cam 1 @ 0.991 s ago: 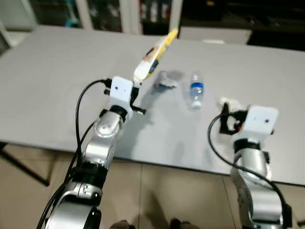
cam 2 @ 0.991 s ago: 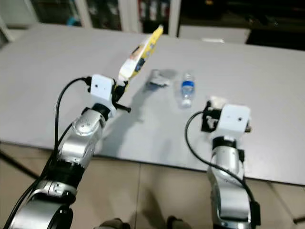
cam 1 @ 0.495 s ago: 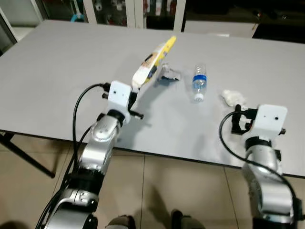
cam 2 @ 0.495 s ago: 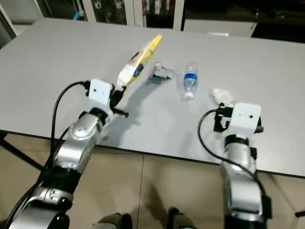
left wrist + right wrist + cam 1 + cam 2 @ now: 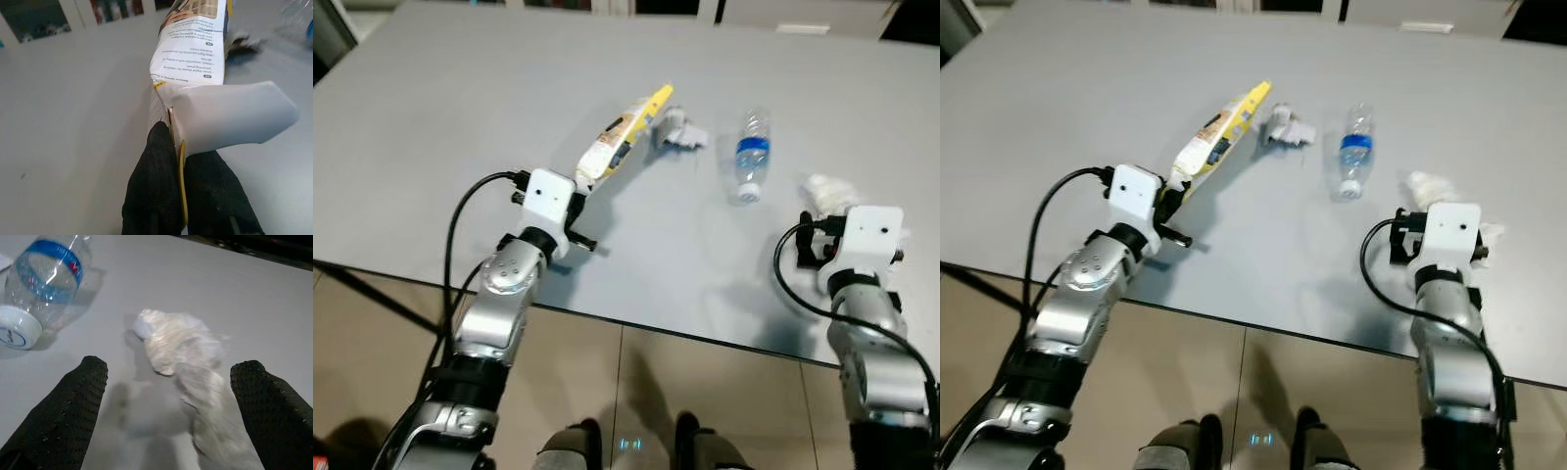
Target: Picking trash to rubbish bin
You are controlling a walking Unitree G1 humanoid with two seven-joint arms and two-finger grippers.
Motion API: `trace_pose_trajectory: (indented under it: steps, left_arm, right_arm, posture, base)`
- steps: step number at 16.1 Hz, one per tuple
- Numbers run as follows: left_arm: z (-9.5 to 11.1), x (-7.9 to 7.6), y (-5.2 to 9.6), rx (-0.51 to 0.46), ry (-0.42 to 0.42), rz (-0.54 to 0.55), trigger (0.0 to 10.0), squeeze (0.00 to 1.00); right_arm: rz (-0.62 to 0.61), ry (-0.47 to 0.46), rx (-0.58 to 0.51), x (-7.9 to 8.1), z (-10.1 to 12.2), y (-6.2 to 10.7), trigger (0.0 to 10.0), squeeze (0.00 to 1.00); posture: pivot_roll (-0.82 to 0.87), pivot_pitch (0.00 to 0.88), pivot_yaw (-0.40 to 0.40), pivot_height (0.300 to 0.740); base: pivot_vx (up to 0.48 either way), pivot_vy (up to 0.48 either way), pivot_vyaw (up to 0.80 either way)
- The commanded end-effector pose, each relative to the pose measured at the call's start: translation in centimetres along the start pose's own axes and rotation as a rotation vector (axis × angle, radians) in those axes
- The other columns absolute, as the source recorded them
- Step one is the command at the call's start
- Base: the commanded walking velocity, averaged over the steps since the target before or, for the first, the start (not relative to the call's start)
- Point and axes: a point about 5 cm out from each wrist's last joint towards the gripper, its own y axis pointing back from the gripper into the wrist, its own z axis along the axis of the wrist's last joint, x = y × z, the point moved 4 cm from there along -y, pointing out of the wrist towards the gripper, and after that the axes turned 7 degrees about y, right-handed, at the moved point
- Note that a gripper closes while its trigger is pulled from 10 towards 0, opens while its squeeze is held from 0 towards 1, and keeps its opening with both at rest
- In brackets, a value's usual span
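Wrapper [image 5: 619,142] is clamped in the left tool [image 5: 178,161] and sits lower and flatter over the table [image 5: 440,117] than 1 second ago. Right tool [image 5: 171,387] hovers spread around the tissue [image 5: 181,345], bottle [image 5: 749,168] nearby; 1 piece secured, binning pending.

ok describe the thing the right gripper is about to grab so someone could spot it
On the grey table, look near the front edge on the robot's right, just ahead of the open right gripper. There lies a crumpled white tissue, soft and shapeless. Unlike the clear plastic bottle beside it, it has no blue label or cap.
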Motion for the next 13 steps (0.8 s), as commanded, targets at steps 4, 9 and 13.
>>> trace_pose_trajectory:
  steps: [4,9,13]
  left_arm:
    - [-0.4,0.4,1.2,0.035,-0.028,-0.002,10.0,0.00]
    - [-0.5,0.4,1.8,0.048,-0.024,0.008,10.0,0.00]
    - [-0.5,0.3,2.0,0.056,-0.026,0.004,10.0,0.00]
  right_arm:
    - [0.023,0.055,-0.029,-1.2,-0.2,-1.4,10.0,0.00]
    - [-0.021,0.125,-0.075,-2.9,0.3,-2.4,10.0,0.00]
    - [-0.091,0.142,-0.095,-4.7,0.2,-2.5,10.0,0.00]
  posture:
    - [0.25,0.302,0.042,0.740]
    - [0.26,0.307,0.038,0.740]
    - [0.26,0.309,0.042,0.740]
  base:
    - [0.000,0.000,0.00]
    - [0.000,0.000,0.00]
    - [0.000,0.000,0.00]
